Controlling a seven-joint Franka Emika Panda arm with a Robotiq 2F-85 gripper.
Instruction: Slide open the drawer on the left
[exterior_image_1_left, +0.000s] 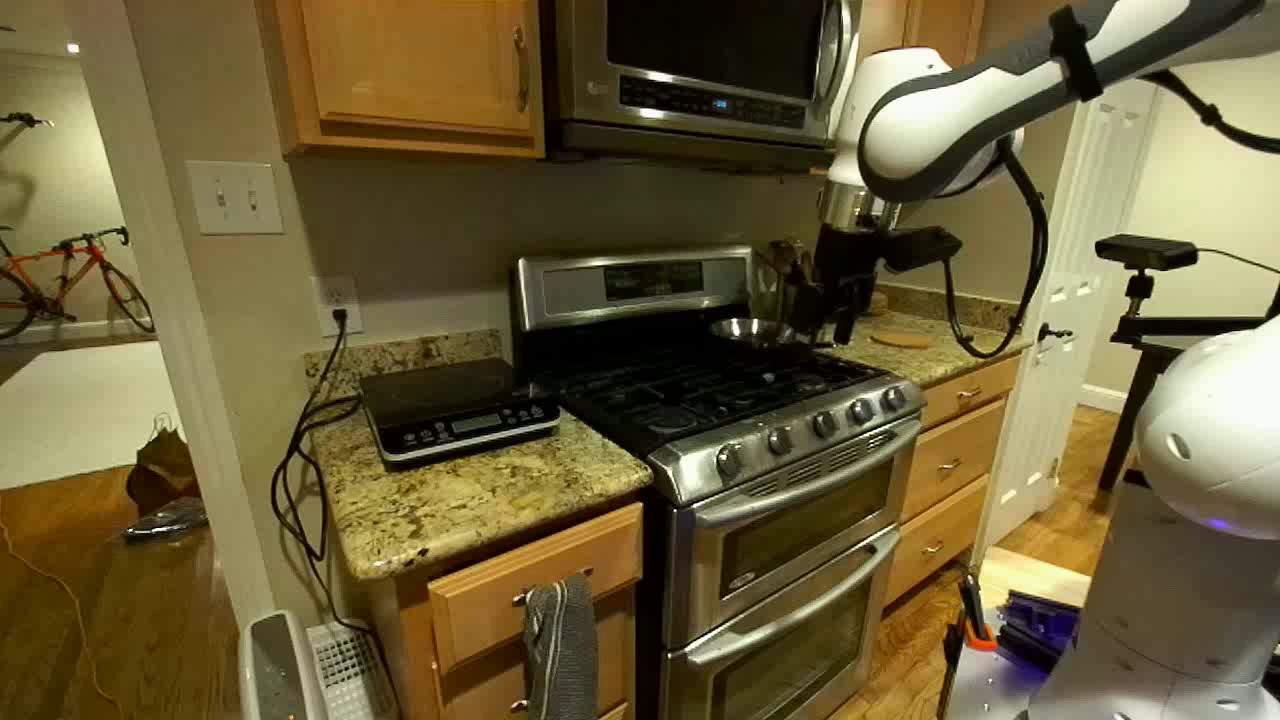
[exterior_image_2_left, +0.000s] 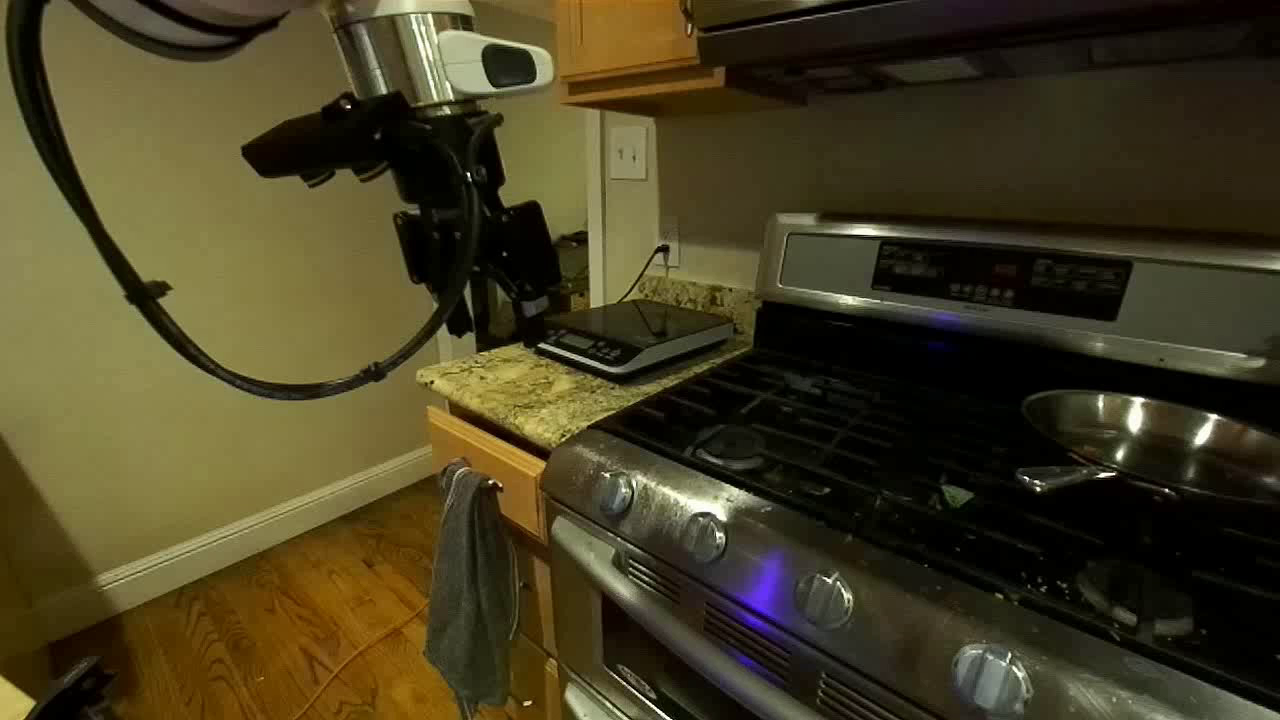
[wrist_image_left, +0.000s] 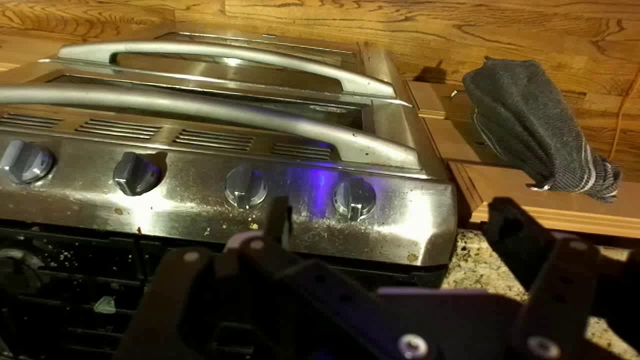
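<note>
The drawer (exterior_image_1_left: 480, 612) is the shallow honey-oak top drawer under the left granite counter. It also shows in an exterior view (exterior_image_2_left: 516, 482) and at the right of the wrist view (wrist_image_left: 495, 184). Its front stands slightly out, with a dark gap under the counter; its inside is hidden. A dark grey towel (exterior_image_1_left: 562, 650) hangs over its handle and covers part of the front. My gripper (wrist_image_left: 392, 219) is open and empty, its fingers apart, pointing down above the stove area. It shows in both exterior views (exterior_image_1_left: 830, 330) (exterior_image_2_left: 497, 322), well away from the drawer.
A steel stove (exterior_image_1_left: 780, 440) with protruding knobs and oven handles stands right beside the drawer. A steel pan (exterior_image_2_left: 1160, 440) sits on its grates. A portable cooktop (exterior_image_1_left: 460, 410) rests on the granite counter (exterior_image_1_left: 480, 500). A microwave (exterior_image_1_left: 700, 90) hangs above the stove.
</note>
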